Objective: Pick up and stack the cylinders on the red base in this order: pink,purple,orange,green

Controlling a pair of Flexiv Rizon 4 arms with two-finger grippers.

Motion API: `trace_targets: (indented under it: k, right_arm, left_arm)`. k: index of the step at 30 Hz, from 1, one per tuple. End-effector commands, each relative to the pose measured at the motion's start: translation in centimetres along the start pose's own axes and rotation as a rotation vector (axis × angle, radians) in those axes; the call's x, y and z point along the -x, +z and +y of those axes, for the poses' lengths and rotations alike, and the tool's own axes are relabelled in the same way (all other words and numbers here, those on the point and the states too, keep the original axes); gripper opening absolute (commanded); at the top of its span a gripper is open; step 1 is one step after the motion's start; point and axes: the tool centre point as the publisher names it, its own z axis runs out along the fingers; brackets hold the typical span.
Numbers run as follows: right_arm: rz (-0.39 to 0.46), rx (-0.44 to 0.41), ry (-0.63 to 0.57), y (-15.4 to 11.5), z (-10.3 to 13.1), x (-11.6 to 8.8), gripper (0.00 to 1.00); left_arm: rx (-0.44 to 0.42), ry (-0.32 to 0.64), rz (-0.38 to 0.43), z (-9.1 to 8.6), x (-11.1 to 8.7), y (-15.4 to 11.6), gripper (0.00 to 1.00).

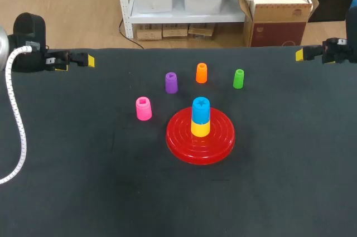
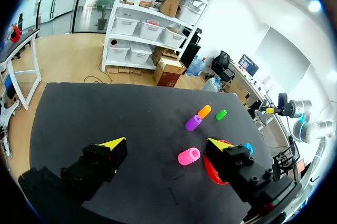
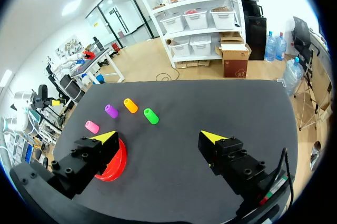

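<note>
The red base lies mid-table with a yellow cylinder and a blue one stacked on its peg. Standing loose behind it are the pink cylinder, the purple, the orange and the green. My left gripper hovers at the back left edge, open and empty. My right gripper sits at the back right edge, also open and empty. From the left wrist, the gripper faces pink, purple, orange and green. From the right wrist, the gripper faces green, orange, purple, pink and the base.
A white cable trails from my left arm across the table's left side. The black tabletop carries nothing else; its back edge runs just behind both grippers.
</note>
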Motion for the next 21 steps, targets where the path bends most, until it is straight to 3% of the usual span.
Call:
trace_targets:
  k: [1,6,14,16,21]
  right_arm:
    - [-0.001,-0.001,0.000,0.0,0.0,0.0,1.00]
    - [-0.001,-0.001,0.000,0.0,0.0,0.0,1.00]
    - [-0.001,-0.001,0.000,0.0,0.0,0.0,1.00]
    - [-0.001,-0.001,0.000,0.0,0.0,0.0,1.00]
    - [-0.001,-0.001,0.000,0.0,0.0,0.0,1.00]
  left_arm:
    - [0.004,0.181,0.006,-0.5,-0.3,0.2,1.00]
    - [-0.179,0.484,0.049,-1.8,-1.6,-0.7,1.00]
    - [-0.339,0.680,0.120,-2.5,-3.6,-1.9,1.00]
    - [-0.352,0.695,0.140,-2.6,-3.9,-2.2,1.00]
    - [-0.277,0.736,0.142,-2.1,-4.3,-1.6,1.00]
